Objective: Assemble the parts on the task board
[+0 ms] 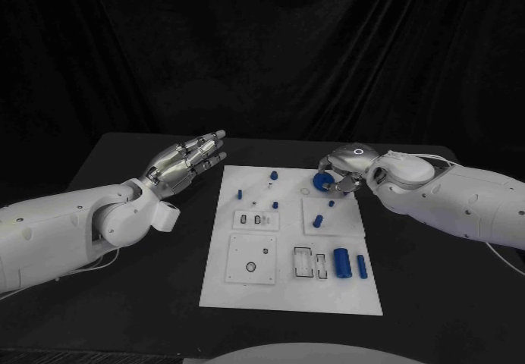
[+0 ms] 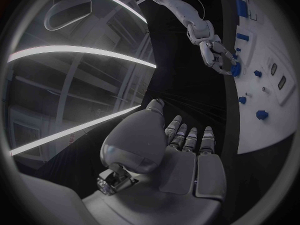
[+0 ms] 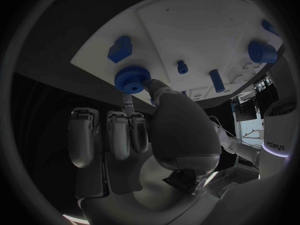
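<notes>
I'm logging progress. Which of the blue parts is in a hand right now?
The round toothed blue part at the board's far right edge: the right hand pinches it. The other blue parts lie untouched.

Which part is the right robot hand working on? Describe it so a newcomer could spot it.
Find the white task board mid-table, then its far right corner, where the right robot hand reaches in. Pinched there is a round blue gear, toothed around its rim, unlike the plain pegs and cylinders nearby.
</notes>
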### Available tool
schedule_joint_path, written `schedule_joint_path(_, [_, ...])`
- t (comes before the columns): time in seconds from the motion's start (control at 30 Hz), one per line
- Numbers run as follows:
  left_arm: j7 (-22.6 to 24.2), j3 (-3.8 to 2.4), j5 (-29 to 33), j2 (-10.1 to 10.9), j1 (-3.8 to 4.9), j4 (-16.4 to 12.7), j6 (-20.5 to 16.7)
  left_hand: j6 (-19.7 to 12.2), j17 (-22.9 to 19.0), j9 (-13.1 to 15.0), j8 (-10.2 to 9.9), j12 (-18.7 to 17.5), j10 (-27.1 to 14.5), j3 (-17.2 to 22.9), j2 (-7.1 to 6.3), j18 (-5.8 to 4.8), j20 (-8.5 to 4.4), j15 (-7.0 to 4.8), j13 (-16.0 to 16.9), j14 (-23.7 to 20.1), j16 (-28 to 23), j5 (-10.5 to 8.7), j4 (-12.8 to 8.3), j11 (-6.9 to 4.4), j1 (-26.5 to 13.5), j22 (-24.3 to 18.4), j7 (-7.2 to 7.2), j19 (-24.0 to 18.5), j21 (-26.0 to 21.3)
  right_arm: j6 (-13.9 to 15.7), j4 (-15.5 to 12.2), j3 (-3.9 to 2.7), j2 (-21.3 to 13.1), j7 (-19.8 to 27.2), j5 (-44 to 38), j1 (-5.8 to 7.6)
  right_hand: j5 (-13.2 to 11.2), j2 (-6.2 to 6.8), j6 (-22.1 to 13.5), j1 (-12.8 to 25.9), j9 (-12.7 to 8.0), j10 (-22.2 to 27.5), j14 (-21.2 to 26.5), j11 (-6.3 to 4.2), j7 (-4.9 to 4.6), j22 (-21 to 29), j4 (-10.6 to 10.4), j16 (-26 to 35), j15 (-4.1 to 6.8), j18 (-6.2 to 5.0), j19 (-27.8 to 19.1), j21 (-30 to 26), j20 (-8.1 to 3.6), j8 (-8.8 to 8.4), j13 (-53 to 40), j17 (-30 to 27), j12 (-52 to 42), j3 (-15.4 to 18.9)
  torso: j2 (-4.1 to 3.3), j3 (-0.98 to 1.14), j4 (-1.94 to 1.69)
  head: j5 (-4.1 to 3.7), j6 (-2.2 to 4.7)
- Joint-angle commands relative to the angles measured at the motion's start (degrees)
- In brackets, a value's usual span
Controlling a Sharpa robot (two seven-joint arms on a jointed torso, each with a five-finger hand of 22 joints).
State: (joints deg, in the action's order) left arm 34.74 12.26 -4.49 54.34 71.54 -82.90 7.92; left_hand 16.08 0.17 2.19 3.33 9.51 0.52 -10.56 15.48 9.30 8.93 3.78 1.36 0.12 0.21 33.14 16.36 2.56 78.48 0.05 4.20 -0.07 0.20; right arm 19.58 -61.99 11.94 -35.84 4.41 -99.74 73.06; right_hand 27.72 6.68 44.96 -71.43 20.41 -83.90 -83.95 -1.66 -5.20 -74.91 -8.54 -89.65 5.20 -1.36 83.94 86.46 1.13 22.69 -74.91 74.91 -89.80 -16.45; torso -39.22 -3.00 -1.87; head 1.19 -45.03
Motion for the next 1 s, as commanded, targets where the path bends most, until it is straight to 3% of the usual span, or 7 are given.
schedule_joint_path(0.03, [0.6, -0.05, 0.0, -0.1, -0.1, 0.0, 0.7, -0.2, -0.1, 0.0, 0.2, 0.3, 0.1, 0.3, 0.08, -0.14, 0.31, 0.32, 0.1, 0.0, 0.0, 0.21, 0.0, 0.11, 0.5, -0.1, 0.16, 0.1, -0.2, 2.2, -0.9, -0.07, 0.3, 0.4, -0.1, 0.93, 0.2, 0.04, 1.4, 0.7, 2.0, -6.1, -5.8, 0.47, 1.11, -13.9, -0.4, 0.1, -0.43, 0.42, 4.3, 0.1, 0.47, 0.06, -15.1, 14.0, -0.2, 0.1, 0.05, -0.03, -0.04, 0.05, 0.66])
schedule_joint_path(0.2, [0.6, -0.06, 0.0, -0.2, -0.1, 0.0, 0.7, -0.3, -0.1, 0.0, 0.2, 0.3, 0.0, 0.3, 0.07, -0.14, 0.36, 0.38, 0.1, 0.0, 0.0, 0.19, 0.0, 0.13, 0.5, -0.1, 0.18, 0.1, -0.2, 2.8, -1.9, -0.08, 1.4, 0.6, 0.3, 1.85, 0.1, 0.14, 1.3, 1.1, 1.9, -6.1, -5.8, 0.5, 1.04, -13.9, -0.8, 0.1, -0.48, 0.43, 4.3, 0.2, 0.51, -0.09, -15.1, 14.1, -0.2, 0.1, 0.12, -0.12, -0.06, 0.58, 3.51])
schedule_joint_path(0.3, [0.6, -0.06, 0.0, -0.2, -0.1, 0.0, 0.6, -0.3, -0.1, 0.0, 0.2, 0.3, 0.0, 0.3, 0.07, -0.14, 0.36, 0.38, 0.1, 0.0, 0.0, 0.19, 0.0, 0.13, 0.5, -0.1, 0.18, 0.1, -0.2, 2.9, -2.1, -0.08, 2.0, 0.8, 0.4, 2.04, 0.0, 0.16, 1.4, 1.2, 1.9, -6.1, -5.8, 0.51, 1.04, -13.9, -0.8, 0.1, -0.49, 0.43, 4.3, 0.2, 0.51, -0.11, -15.1, 14.1, -0.2, 0.1, 0.14, -0.15, -0.07, 0.74, 4.32])
schedule_joint_path(0.53, [0.7, -0.06, 0.0, 0.0, -0.09, -0.1, 0.3, -0.2, -0.1, 0.0, 0.2, 0.4, 0.0, 0.3, 0.06, -0.14, 0.38, 0.41, 0.1, 0.0, 0.0, 0.17, 0.0, 0.13, 0.5, -0.1, 0.19, 0.1, -0.2, 2.2, -2.2, -0.08, 4.1, 1.2, 0.5, 2.24, 0.0, 0.15, 1.4, 1.2, 1.9, -6.1, -5.8, 0.52, 1.02, -13.9, -0.8, 0.1, -0.49, 0.42, 4.3, 0.2, 0.52, -0.13, -15.1, 14.0, -0.2, 0.1, 0.09, -0.11, -0.02, 0.56, 4.77])
schedule_joint_path(1.0, [0.4, -0.06, 0.0, -0.2, -0.09, -0.2, 0.2, -0.1, -0.1, 0.0, 0.2, 0.4, 0.0, 0.3, 0.04, -0.14, 0.42, 0.44, 0.1, 0.0, 0.1, 0.16, 0.0, 0.14, 0.5, -0.1, 0.2, 0.1, -0.2, -1.7, -0.6, -0.09, 9.1, 1.9, 0.5, 2.22, -0.5, 0.2, 1.2, 1.2, 1.5, -6.1, -5.8, 0.71, 0.75, -13.8, -0.8, 0.2, -0.68, 0.4, 4.3, 0.1, 0.64, -0.96, -15.1, 13.9, -0.2, -0.3, 0.01, 0.0, -0.03, -0.1, 3.94])
